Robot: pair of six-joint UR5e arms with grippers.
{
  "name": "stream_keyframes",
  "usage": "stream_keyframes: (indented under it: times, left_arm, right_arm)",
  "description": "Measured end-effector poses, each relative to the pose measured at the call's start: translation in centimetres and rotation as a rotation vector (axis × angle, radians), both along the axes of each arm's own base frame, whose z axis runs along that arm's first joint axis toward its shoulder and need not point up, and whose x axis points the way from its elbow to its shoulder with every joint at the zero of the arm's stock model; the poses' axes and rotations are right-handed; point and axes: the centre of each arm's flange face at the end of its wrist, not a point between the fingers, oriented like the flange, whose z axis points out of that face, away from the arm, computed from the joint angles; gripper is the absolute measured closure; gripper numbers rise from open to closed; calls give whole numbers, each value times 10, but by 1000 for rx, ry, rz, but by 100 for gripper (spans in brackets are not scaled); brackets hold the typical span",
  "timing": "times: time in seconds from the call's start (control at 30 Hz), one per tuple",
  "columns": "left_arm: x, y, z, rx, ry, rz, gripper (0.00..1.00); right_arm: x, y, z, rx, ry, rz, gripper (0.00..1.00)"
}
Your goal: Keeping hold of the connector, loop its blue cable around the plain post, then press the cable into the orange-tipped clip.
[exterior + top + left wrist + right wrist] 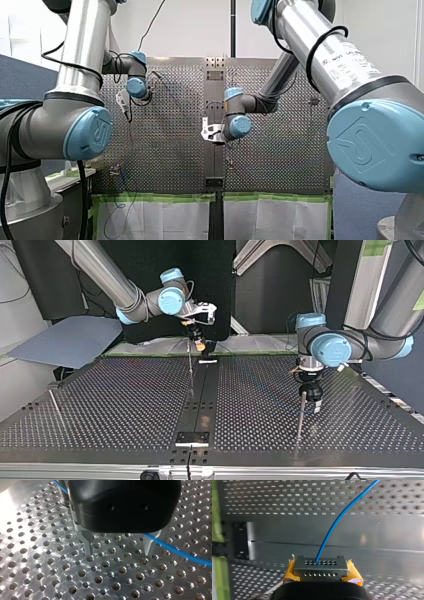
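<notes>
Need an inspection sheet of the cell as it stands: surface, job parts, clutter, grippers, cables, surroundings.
Surface: perforated table, bare dark centre strip.
Job's things: connector held by my right gripper; thin rod below my left gripper; second rod below my right one; which is the plain post, cannot tell; orange-tipped clip not made out.
Clutter: nothing seen.
Grippers: right shut on connector between yellow pads; left open, empty, metal fingers close over the table.
Cables: blue cable rises from connector, runs past one left finger.
Surroundings: green-taped white sheets at table edge; grey board at top view's left.
</notes>
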Motion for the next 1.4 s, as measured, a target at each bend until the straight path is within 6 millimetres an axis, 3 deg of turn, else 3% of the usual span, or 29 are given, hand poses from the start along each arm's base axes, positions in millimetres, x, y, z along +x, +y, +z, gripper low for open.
stream_keyframes:
  times: [0.67, 1.03, 1.4]
  left_arm:
    - [0, -2, 0, 0, -1, -6, 0]
    - [0, -4, 0, 0, -1, -8, 0]
    - [-1, -5, 0, 0, -1, -10, 0]
  right_arm:
    - [-11, 3, -129, 58, 62, -20, 100]
    - [-23, 3, -185, 81, 69, -76, 100]
    - [-53, 2, -249, 134, 99, -166, 100]
